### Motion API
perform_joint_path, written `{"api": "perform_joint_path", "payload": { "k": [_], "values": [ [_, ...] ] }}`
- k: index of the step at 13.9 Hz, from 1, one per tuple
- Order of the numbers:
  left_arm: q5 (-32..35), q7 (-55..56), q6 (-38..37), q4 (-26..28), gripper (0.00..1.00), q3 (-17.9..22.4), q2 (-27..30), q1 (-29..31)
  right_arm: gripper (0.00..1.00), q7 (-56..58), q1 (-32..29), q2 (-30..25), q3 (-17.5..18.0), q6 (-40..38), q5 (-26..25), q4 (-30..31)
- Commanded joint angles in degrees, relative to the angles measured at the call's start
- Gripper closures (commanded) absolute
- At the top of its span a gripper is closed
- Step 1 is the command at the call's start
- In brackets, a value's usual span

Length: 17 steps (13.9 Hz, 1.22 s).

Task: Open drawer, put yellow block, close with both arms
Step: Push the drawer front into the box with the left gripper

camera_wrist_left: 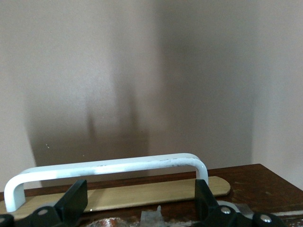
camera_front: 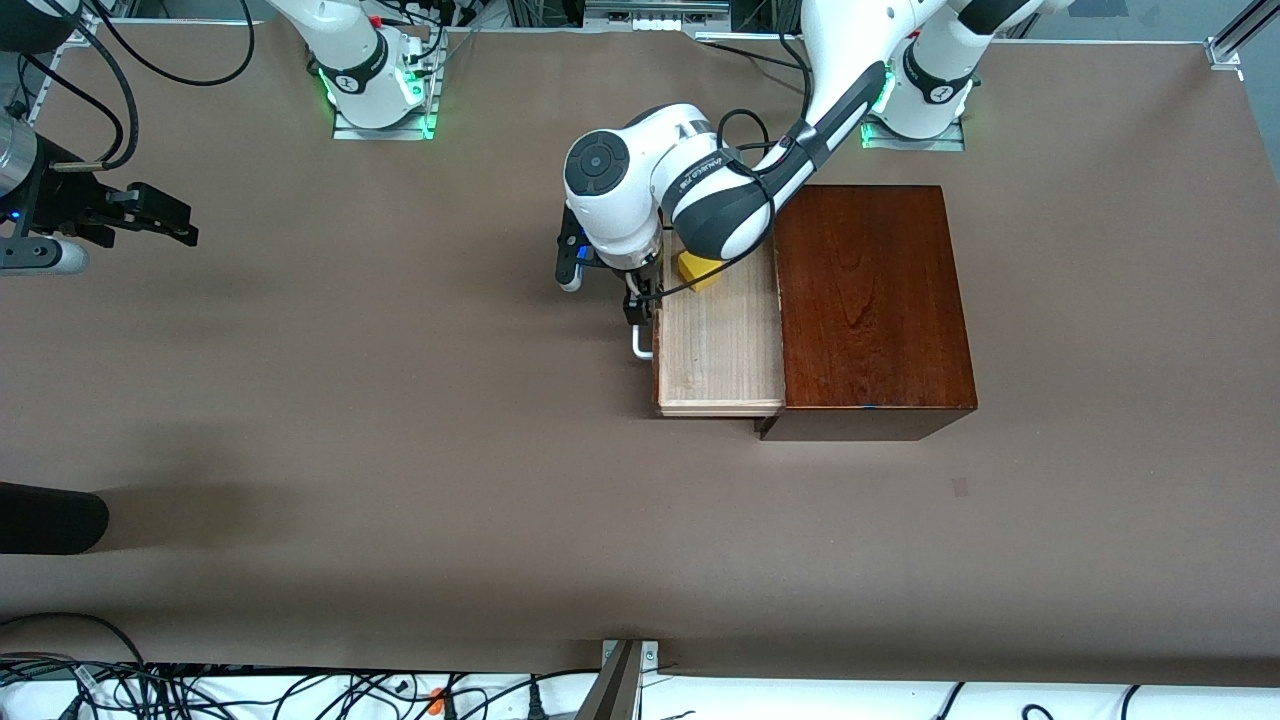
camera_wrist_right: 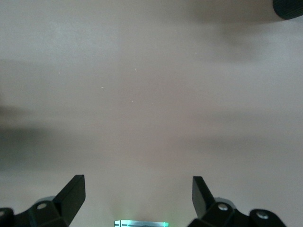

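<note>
**Fingers wide at the handle, block in the drawer**

Fingers [camera_wrist_left: 75, 201] of the left gripper [camera_front: 636, 305] stand wide astride the white loop handle [camera_wrist_left: 106, 166], seemingly to push the drawer [camera_front: 718, 345] shut. Inside the open tray lies the yellow block [camera_front: 698, 270]. Over bare table [camera_front: 350, 400], the right gripper [camera_front: 150, 215] waits, fingers spread wide.

A brown tabletop [camera_front: 400, 420] fills the scene. Tangled black cables [camera_front: 200, 690] lie along its edge nearest the front camera, and a dark rounded object [camera_front: 50, 520] pokes in at the right arm's end.
</note>
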<state>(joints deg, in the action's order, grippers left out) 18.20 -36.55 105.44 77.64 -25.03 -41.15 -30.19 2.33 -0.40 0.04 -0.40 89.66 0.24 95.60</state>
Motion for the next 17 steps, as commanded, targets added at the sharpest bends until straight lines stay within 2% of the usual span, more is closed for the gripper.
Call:
{"api": "perform_joint_path", "payload": {
  "k": [1,7,13,17],
  "values": [
    [4.2,-0.71,-4.71,0.59,0.0,0.33,2.3,1.01,0.0,0.75,-1.18,0.13,0.84,-1.15,0.64,-1.12],
    [4.65,-0.71,-5.77,3.39,0.0,0.33,4.41,3.56,0.0,0.75,-1.18,0.13,0.93,-1.06,0.73,-1.12],
    [4.83,4.99,-5.77,9.98,0.0,0.5,8.54,4.44,0.0,0.75,-1.18,0.13,0.84,-1.15,0.73,-1.12],
    [7.46,9.04,-6.12,13.59,0.0,0.42,10.48,4.44,0.0,0.75,-1.18,0.13,0.84,-1.15,0.73,-1.12]
  ]
}}
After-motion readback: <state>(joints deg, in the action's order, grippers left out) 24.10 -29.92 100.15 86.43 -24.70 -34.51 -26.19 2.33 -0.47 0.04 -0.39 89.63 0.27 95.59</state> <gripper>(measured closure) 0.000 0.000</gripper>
